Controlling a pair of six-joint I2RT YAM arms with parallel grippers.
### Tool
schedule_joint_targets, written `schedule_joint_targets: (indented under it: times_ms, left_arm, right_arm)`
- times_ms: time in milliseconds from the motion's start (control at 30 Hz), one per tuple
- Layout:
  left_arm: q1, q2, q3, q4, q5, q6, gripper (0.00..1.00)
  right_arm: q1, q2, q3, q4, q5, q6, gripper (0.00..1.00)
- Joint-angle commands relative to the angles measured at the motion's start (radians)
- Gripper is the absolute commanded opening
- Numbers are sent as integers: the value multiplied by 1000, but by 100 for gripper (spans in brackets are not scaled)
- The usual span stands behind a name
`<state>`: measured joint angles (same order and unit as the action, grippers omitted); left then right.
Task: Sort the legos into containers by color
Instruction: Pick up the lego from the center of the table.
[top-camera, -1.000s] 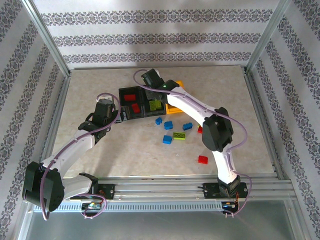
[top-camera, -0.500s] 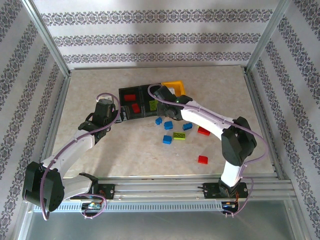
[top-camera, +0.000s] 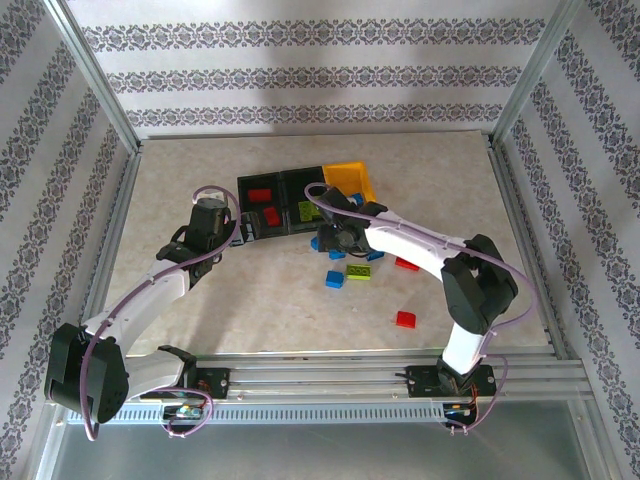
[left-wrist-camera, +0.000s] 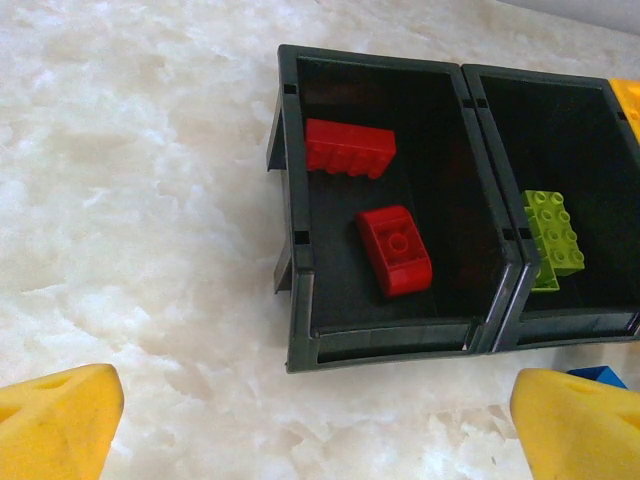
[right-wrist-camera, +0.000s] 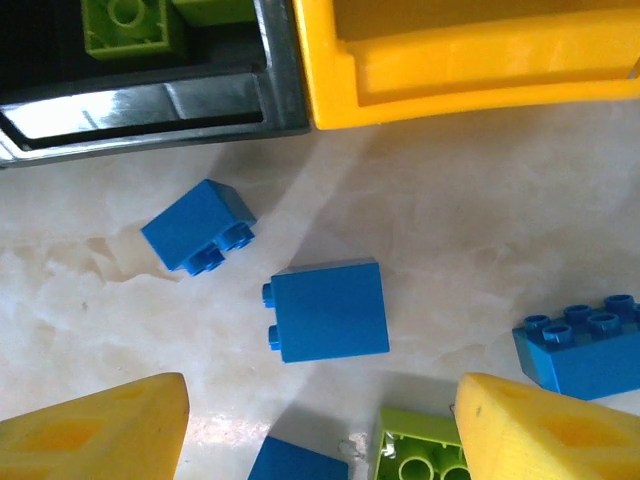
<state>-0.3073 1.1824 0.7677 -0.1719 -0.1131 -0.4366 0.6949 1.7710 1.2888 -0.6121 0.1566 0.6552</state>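
Three joined containers stand in a row: a black bin (top-camera: 262, 188) with two red legos (left-wrist-camera: 349, 148) (left-wrist-camera: 395, 250), a black bin (top-camera: 306, 193) with two lime green legos (left-wrist-camera: 551, 233), and a yellow bin (top-camera: 350, 178). My left gripper (top-camera: 232, 228) (left-wrist-camera: 320, 430) hovers open and empty just in front of the left black bin (left-wrist-camera: 300, 300). Open as well, my right gripper (top-camera: 330, 240) (right-wrist-camera: 320, 430) is low over loose blue legos (right-wrist-camera: 328, 309) (right-wrist-camera: 198, 226) (right-wrist-camera: 585, 345) and a green lego (right-wrist-camera: 420, 455), holding nothing.
More loose legos lie in front of the bins: a blue one (top-camera: 335, 279), a green one (top-camera: 358, 272) and two red ones (top-camera: 407, 263) (top-camera: 405, 319). The yellow bin's wall (right-wrist-camera: 470, 50) is close ahead of the right gripper. A metal frame (top-camera: 520, 230) borders the table.
The right arm has pulled back from above the bins and come down over the loose blue legos, its jaws spreading wider. The left arm has not moved.
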Motion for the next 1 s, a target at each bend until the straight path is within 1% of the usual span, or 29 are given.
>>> schedule_joint_targets:
  times_ms: [0, 267, 667, 900, 967]
  left_arm:
    - [14, -16, 0, -23, -7, -22, 99]
    - [13, -16, -1, -26, -13, -21, 99]
    - [13, -6, -3, -19, -11, -20, 99]
    - [13, -5, -4, -15, -10, -19, 99]
    - [13, -5, -4, -15, -10, -19, 100]
  right_arm:
    - [-23, 46, -2, 1, -47, -14, 72]
    - [-52, 126, 32, 3, -73, -51, 72]
    - [-66, 199, 69, 12, -105, -71, 70]
    - [-70, 219, 70, 21, -109, -69, 63]
    - [-72, 224, 69, 23, -110, -68, 59]
